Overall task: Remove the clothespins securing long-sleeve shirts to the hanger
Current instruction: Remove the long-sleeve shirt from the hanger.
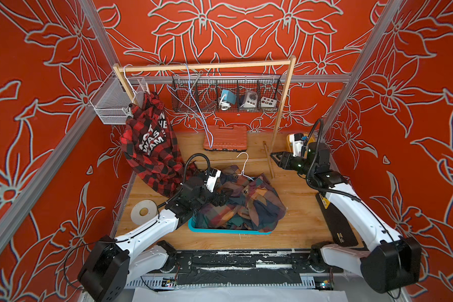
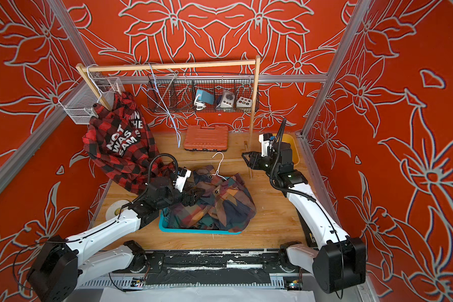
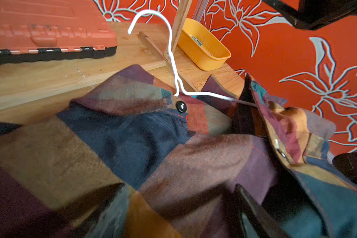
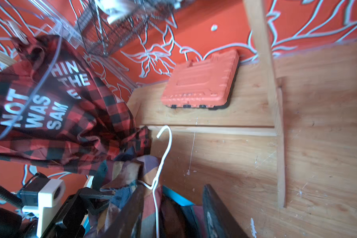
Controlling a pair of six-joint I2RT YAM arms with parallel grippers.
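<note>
- Clothespins [image 1: 128, 112]: more than one shows, among them a pale peg that seems clipped at the shoulder of the red-and-black shirt [image 1: 152, 146]. That shirt hangs at the left end of the rail [image 1: 207, 65], so this peg is likely left for you.
- The dark plaid shirts [image 1: 246, 206] lie heaped in the teal basket [image 1: 228, 231], with a white hanger [image 1: 242, 167] in one collar. You can see no pegs on them.
- Your left gripper [image 1: 225, 197] sits over that heap with its jaws spread. The right gripper [image 1: 274, 156] hovers parted and empty, well apart from the shirts.
</note>
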